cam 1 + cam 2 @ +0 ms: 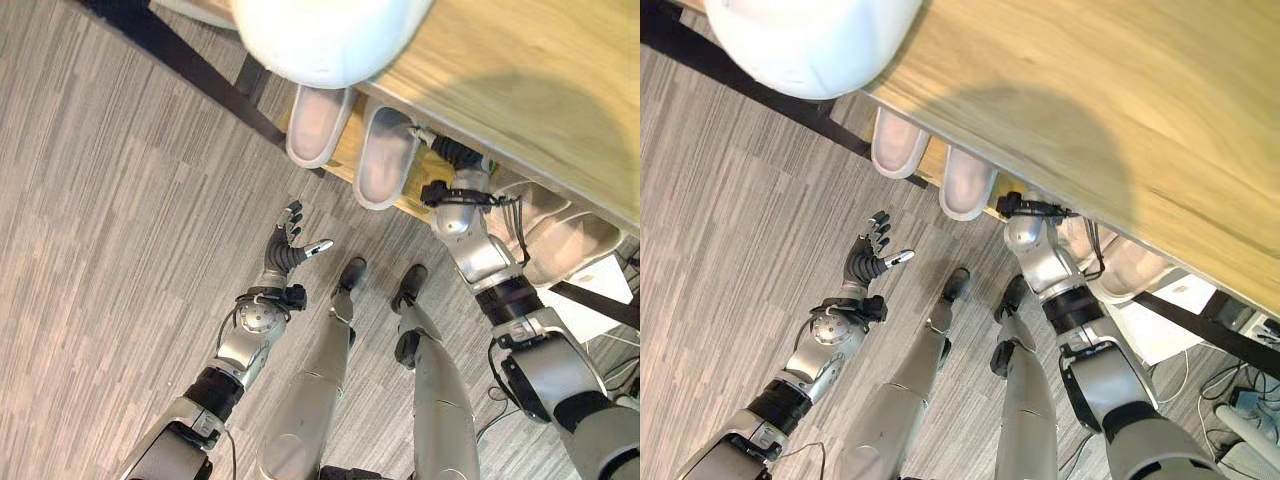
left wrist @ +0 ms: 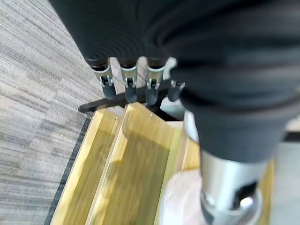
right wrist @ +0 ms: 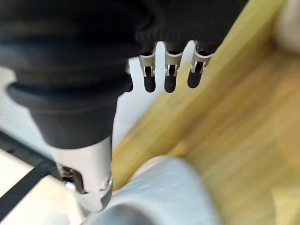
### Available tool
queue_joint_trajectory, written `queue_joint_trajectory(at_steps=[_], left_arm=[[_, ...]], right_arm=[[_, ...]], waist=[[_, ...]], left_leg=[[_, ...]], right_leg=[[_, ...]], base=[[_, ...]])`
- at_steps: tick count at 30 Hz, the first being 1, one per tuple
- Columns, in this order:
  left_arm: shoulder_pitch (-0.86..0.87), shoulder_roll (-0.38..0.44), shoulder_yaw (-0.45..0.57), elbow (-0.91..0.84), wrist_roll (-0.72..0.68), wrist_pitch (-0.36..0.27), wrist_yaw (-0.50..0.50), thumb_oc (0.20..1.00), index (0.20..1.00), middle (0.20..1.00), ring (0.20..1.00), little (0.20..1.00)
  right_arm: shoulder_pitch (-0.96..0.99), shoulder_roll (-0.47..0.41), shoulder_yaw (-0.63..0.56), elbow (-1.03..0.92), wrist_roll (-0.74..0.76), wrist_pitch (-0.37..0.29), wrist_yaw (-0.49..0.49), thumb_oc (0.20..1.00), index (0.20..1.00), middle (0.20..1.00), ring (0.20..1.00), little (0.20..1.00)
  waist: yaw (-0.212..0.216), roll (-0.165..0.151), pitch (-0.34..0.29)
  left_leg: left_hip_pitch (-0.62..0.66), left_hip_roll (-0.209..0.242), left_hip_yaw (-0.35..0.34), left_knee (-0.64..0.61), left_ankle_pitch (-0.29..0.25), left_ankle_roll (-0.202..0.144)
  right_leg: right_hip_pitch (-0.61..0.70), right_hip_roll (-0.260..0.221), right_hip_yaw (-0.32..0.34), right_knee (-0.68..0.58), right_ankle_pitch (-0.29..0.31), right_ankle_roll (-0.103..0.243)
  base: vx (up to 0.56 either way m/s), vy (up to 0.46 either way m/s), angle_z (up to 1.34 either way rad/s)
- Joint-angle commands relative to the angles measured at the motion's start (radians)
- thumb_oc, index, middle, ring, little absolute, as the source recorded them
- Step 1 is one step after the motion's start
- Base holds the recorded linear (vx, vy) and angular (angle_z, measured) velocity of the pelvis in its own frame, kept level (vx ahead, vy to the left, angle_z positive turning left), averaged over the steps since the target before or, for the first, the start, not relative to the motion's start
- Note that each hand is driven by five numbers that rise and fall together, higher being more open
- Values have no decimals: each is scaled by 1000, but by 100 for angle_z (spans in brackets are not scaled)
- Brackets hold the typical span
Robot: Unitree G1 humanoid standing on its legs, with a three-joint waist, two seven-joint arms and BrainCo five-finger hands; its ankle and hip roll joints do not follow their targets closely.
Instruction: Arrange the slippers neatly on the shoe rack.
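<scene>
A wooden shoe rack (image 1: 530,90) fills the upper right. On its lower shelf (image 1: 348,148) two pale slippers (image 1: 318,122) (image 1: 386,156) lie side by side, heels sticking out. Another pale pair (image 1: 565,240) lies further right, partly behind my right arm. My right hand (image 1: 452,152) reaches under the top board between the two pairs. In the right wrist view its fingers (image 3: 169,77) are straight over the wooden shelf (image 3: 234,126), and a pale slipper (image 3: 159,197) lies by the thumb. My left hand (image 1: 290,248) hovers open above the floor, in front of the rack, holding nothing.
The rack's black frame bar (image 1: 190,62) runs diagonally across the grey striped floor (image 1: 110,220). A white sheet (image 1: 600,292) lies on the floor under the rack's right end, crossed by another black bar (image 1: 600,300).
</scene>
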Motion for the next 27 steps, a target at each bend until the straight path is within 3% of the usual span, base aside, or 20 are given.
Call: queue_joint_trajectory(at_steps=[1,4,9,20,24,27], left_arm=[[60,-25,-3,-12,38,-5,-9,1000,1000,1000,1000,1000],[65,-28,-7,-4,41,2,-11,1000,1000,1000,1000,1000],[56,-26,-20,1,42,23,-18,1000,1000,1000,1000,1000],[45,-14,-13,-12,33,10,-20,1000,1000,1000,1000,1000],[41,0,-25,3,20,20,-32,1000,1000,1000,1000,1000],[27,20,-60,38,6,43,-45,1000,1000,1000,1000,1000]], right_arm=[[61,29,-33,-98,56,-97,-17,1000,1000,1000,1000,1000],[105,45,-30,-123,88,-114,6,1000,1000,1000,1000,1000],[177,114,25,-103,279,-184,110,1000,1000,1000,1000,1000],[119,120,107,-17,276,-168,193,1000,1000,1000,1000,1000],[89,186,107,59,567,-213,264,1000,1000,1000,1000,1000],[17,264,141,160,938,-235,340,1000,1000,1000,1000,1000]], waist=[[14,16,-62],[7,16,-64],[-11,15,-63],[7,21,-58],[30,20,-52],[69,12,-36]], left_leg=[[73,6,24,-96,-78,86],[77,6,27,-95,-79,88],[81,9,39,-91,-80,89],[81,6,25,-94,-73,87],[91,6,16,-105,-69,83],[126,14,2,-122,-76,77]], right_leg=[[93,-5,3,37,-185,46],[96,-5,5,36,-183,46],[99,-4,11,32,-175,44],[105,-8,-5,36,-178,44],[117,-9,-17,32,-180,46],[146,-6,-21,28,-194,52]], base=[[-8,15,-3],[-4,3,-4],[-12,6,-9],[1,-1,0],[8,-16,9],[41,-58,4]])
